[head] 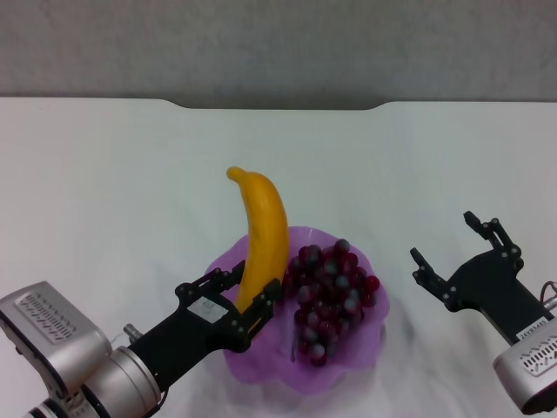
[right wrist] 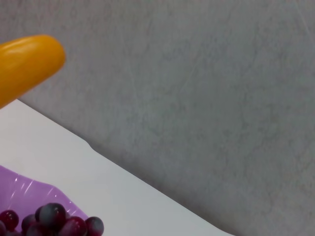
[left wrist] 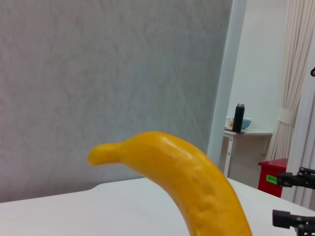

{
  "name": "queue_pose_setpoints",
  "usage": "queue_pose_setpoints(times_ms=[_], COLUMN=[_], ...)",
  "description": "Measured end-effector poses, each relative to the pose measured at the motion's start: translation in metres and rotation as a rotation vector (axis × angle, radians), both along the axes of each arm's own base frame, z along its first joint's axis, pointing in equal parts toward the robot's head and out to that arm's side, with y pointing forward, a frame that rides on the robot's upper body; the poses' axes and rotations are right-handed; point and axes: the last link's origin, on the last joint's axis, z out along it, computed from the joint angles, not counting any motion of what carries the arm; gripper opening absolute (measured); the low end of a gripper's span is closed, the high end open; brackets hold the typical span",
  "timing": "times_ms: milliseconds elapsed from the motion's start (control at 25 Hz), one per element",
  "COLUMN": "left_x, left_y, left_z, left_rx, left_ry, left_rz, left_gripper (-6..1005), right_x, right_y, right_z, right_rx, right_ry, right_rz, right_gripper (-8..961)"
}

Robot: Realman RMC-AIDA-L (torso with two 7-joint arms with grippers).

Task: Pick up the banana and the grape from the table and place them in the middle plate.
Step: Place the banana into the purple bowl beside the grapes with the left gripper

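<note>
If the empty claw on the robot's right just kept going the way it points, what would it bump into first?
Probably nothing nearby: the right gripper, open, points up and away past the middle plate, toward bare table, then the grey wall. Depth is uncertain.

Grey wall [head: 278,43] behind, black bottle [left wrist: 238,118] on a side desk [left wrist: 246,133], red bin [left wrist: 273,179], pale curtain [left wrist: 295,73]
</note>
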Motion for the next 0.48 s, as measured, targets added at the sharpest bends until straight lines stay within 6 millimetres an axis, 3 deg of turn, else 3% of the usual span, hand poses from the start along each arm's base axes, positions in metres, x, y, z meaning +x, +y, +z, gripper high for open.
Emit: queue_pose_setpoints(times_ms=[480], left_x=[0.0005], left_y=[-0.0011], left_z=[-0.0012], left_rx=[-0.005], left_ry=[0.007], left_rz=[-0.008], left_gripper=[482], right_x=[0.0004], right_y=[0.0000], right_z=[0.0002], right_rx=[0.001], right_ry=[0.000], right_rz=[-0.001], right_gripper=[897])
